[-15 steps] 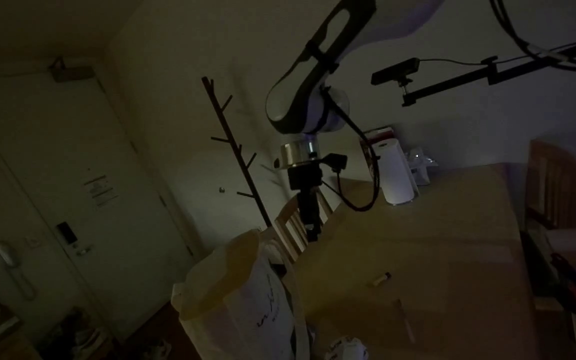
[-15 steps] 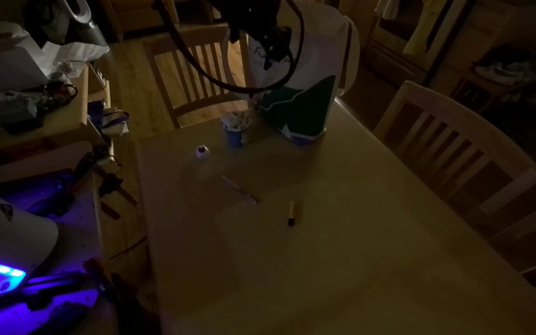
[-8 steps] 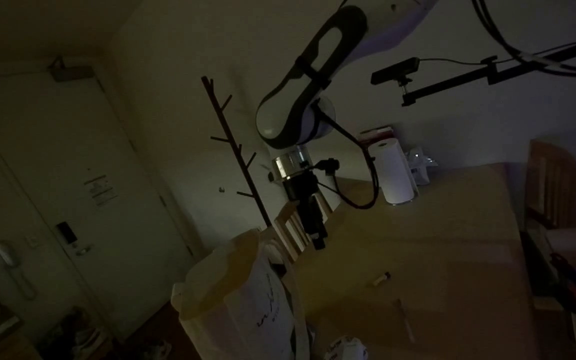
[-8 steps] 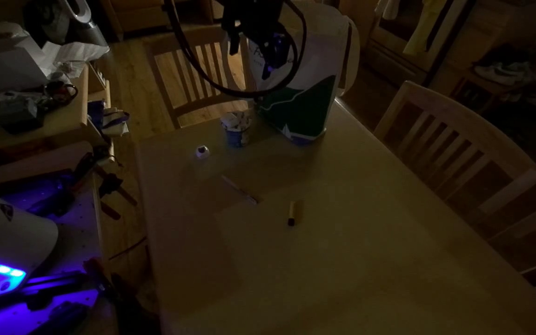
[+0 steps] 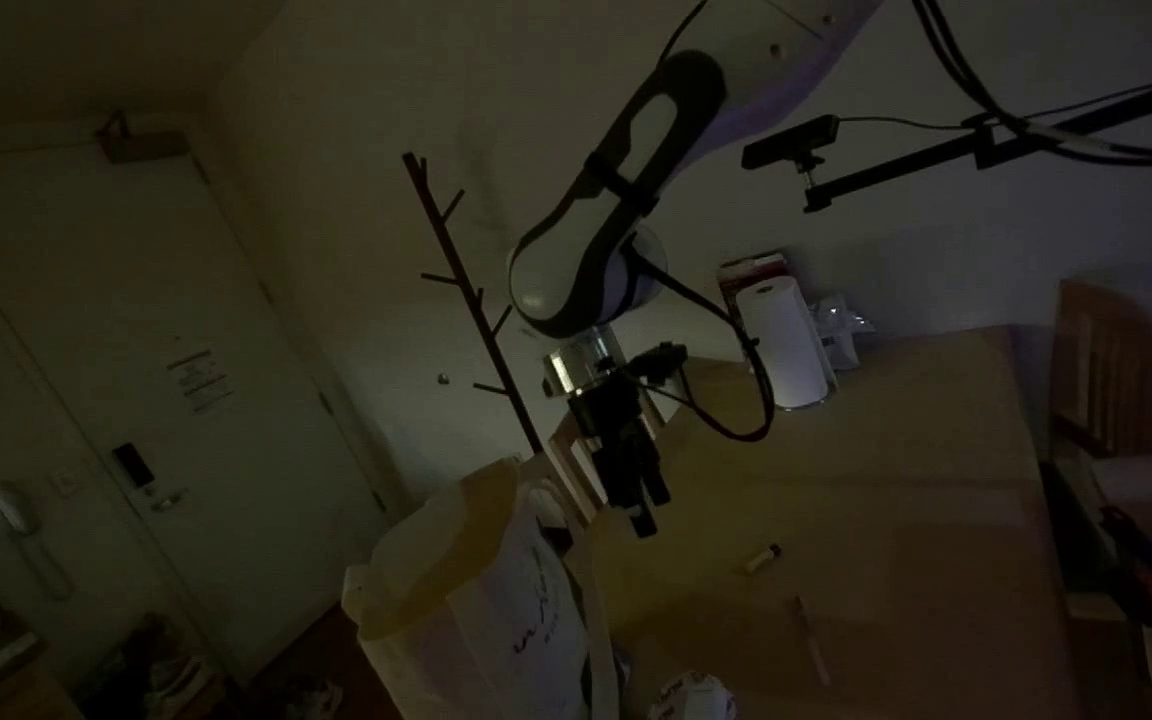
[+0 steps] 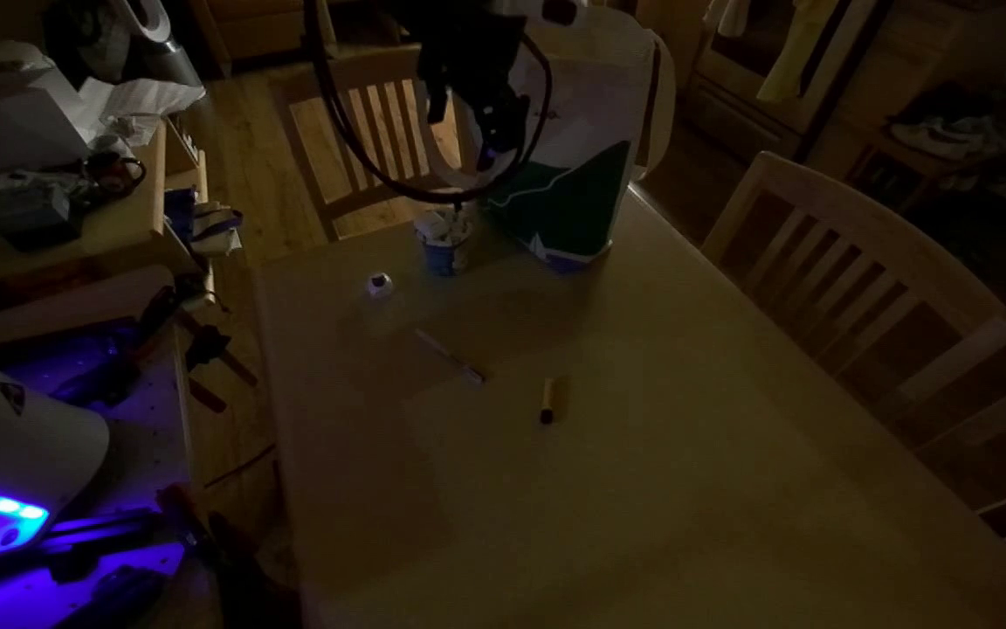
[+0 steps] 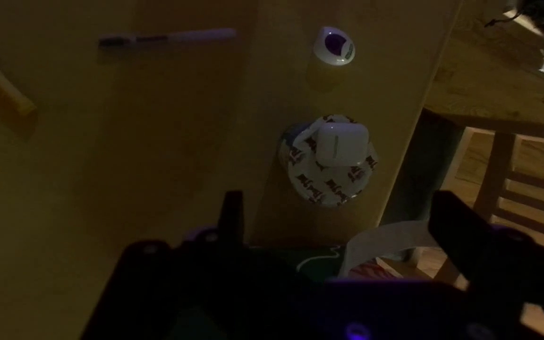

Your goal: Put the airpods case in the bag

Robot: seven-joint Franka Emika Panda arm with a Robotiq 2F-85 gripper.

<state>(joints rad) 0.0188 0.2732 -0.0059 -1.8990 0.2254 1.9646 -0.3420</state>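
The case [image 7: 343, 143] lies flat on the printed lid [image 7: 326, 186] of a tub [image 6: 442, 257], set toward one side of that lid, a short line showing on its white face; the tub stands on the table [image 6: 643, 507] near the edge, just beside the bag [image 5: 526, 640], though whether the two touch I cannot tell; the bag stands upright at the table's end, its mouth open upward and dark lettering on its side in an exterior view, a green patch [image 6: 568, 201] across its lower part; the gripper [image 7: 338, 196] hangs tilted in the air near the bag, its fingers [image 7: 232, 212] spread wide; in the wrist view the lid and case show beyond the gap between the tips, clear of both; a pale strap [image 7: 385, 238] of the bag curves past behind one finger; farther off on the table lie a pen [image 7: 173, 38], a yellow stick [image 7: 7, 89] with a black end, and a small white thing [image 7: 334, 46] with a purple spot, the last of these nearest the tub; a paper roll [image 5: 786, 345] stands on the table by the wall in an exterior view; chairs [image 6: 883, 234] stand beside the table; the light is dim throughout.
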